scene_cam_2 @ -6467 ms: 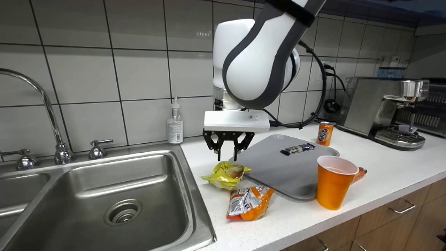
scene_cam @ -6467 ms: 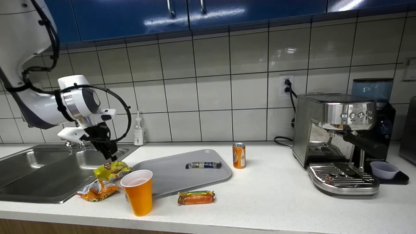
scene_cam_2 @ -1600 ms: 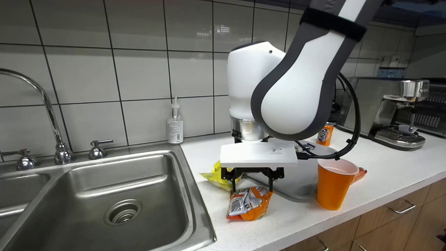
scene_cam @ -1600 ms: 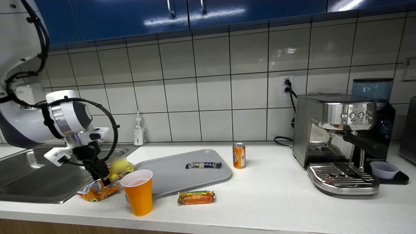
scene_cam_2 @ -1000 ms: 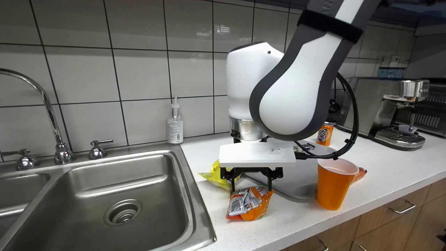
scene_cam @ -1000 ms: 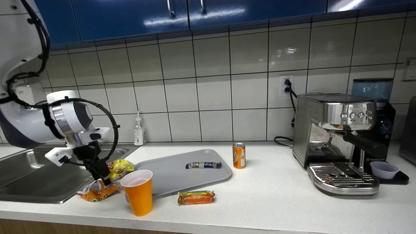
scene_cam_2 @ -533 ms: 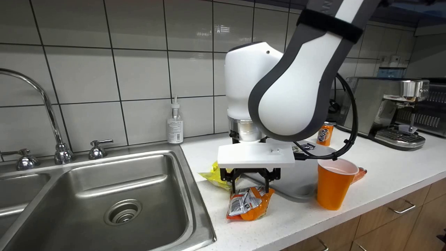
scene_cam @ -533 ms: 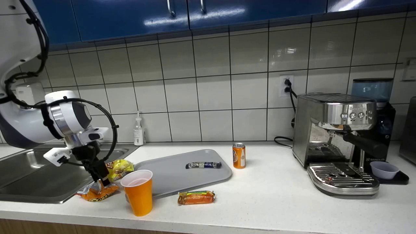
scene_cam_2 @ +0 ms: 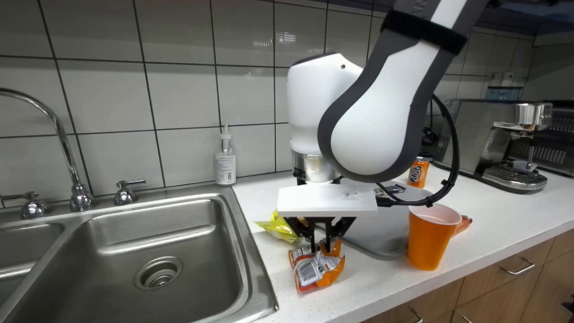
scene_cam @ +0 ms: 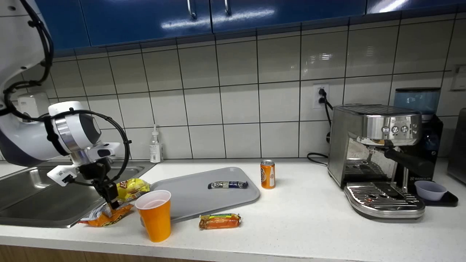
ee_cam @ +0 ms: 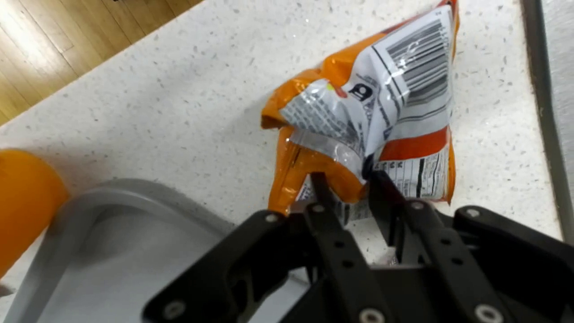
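My gripper (ee_cam: 348, 179) is pointed down over an orange snack bag (ee_cam: 417, 112) with a white, barcoded back. Its fingers are drawn partway together, and the bag's film is creased and bunched between the tips in the wrist view. The bag (scene_cam_2: 309, 273) rests on the counter beside the sink, with the gripper (scene_cam_2: 321, 249) on its rear part. Just behind lies a yellow snack bag (scene_cam_2: 279, 228), partly hidden by the gripper in that exterior view. The lower tips (scene_cam: 113, 206) sit against the orange bag (scene_cam: 105, 217).
An orange cup (scene_cam: 158, 222) stands at the front corner of a grey tray (scene_cam: 182, 200). A blue-wrapped bar (scene_cam: 228, 185) lies on the tray. Nearby are an orange-wrapped bar (scene_cam: 220, 221) and an orange can (scene_cam: 267, 174). The sink rim (scene_cam_2: 255, 269) borders the bags; a coffee machine (scene_cam: 375, 123) stands farther off.
The gripper came down and forward from above the yellow bag to the orange one. Within the last half second its fingers drew together, and the orange bag crumpled and shifted slightly.
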`<state>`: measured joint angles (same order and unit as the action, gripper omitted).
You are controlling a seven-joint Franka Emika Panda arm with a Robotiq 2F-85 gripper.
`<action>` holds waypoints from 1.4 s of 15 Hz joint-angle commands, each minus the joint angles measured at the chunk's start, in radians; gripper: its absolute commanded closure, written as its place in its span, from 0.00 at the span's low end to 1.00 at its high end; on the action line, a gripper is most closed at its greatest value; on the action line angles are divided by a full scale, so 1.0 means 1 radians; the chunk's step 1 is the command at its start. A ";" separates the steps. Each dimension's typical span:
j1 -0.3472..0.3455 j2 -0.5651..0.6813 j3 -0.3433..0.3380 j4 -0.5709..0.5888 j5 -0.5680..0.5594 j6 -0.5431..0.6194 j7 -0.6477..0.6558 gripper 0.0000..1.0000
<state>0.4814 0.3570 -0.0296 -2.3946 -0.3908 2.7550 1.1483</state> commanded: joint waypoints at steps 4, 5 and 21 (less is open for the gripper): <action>0.035 -0.018 -0.024 0.001 -0.034 -0.019 0.059 1.00; 0.037 -0.020 -0.026 -0.001 -0.036 -0.019 0.062 1.00; -0.012 -0.153 -0.037 -0.067 -0.101 -0.013 0.086 1.00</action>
<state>0.4942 0.2670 -0.0694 -2.4244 -0.4461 2.7549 1.1981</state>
